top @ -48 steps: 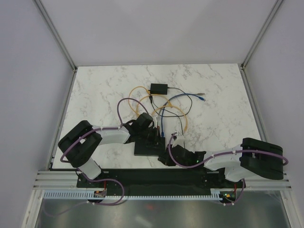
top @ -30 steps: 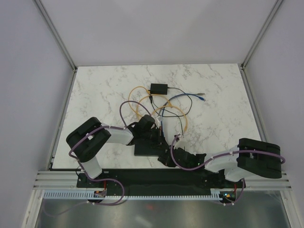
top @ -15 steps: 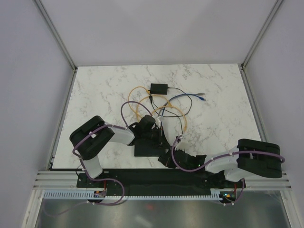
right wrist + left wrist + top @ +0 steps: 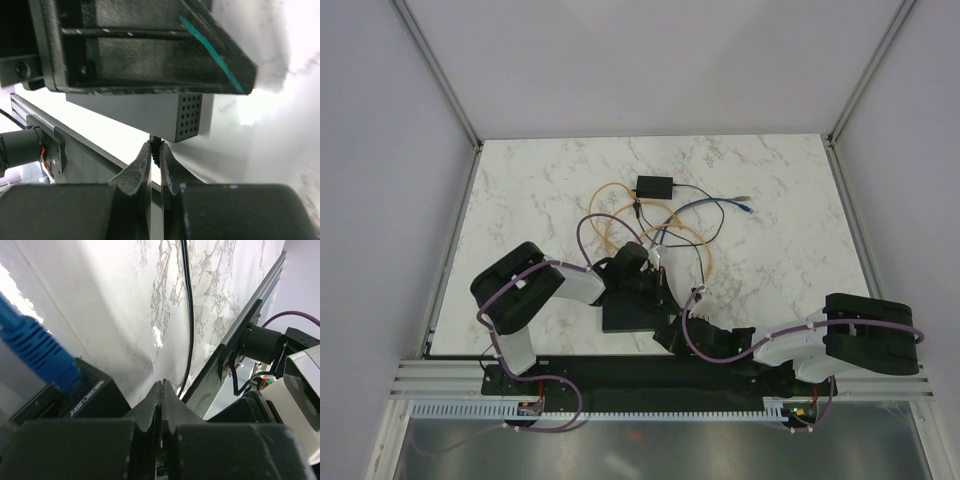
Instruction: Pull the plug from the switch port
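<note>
Meeting flat against each other, the fingers of the left gripper [image 4: 161, 392] are showing no gap and are holding nothing. Just beyond their tips and to the left, the blue plug [image 4: 37, 347] is sitting in its port on the black switch [image 4: 87, 392], not yet pulled. A thin black cable [image 4: 189, 315] is running away across the marble table [image 4: 100, 300] behind it.

The fingers of the right gripper [image 4: 155, 152] are standing almost together, with only a sliver between them. Something small and dark is showing at their tips, but it is not possible to tell whether they are pinching anything. A pale grey block with a patch of small holes [image 4: 190, 117] is filling the view just past them, under a larger black shape.

From above, both arms are reaching in to the switch near the table's front edge, the left at its far side and the right at its near right corner. Farther back, yellow cable loops [image 4: 610, 215] and a smaller black box [image 4: 653, 185] are lying well apart from the grippers.

Judging from this, neither gripper is gripping the plug, and the left jaws would need to part before taking it. If the switch is not being pinned firmly, a pull is likely to drag or tip the whole box. Tugging the cable and not the plug body, or leaving a latch unpressed, risks a slip or a strained cable.
</note>
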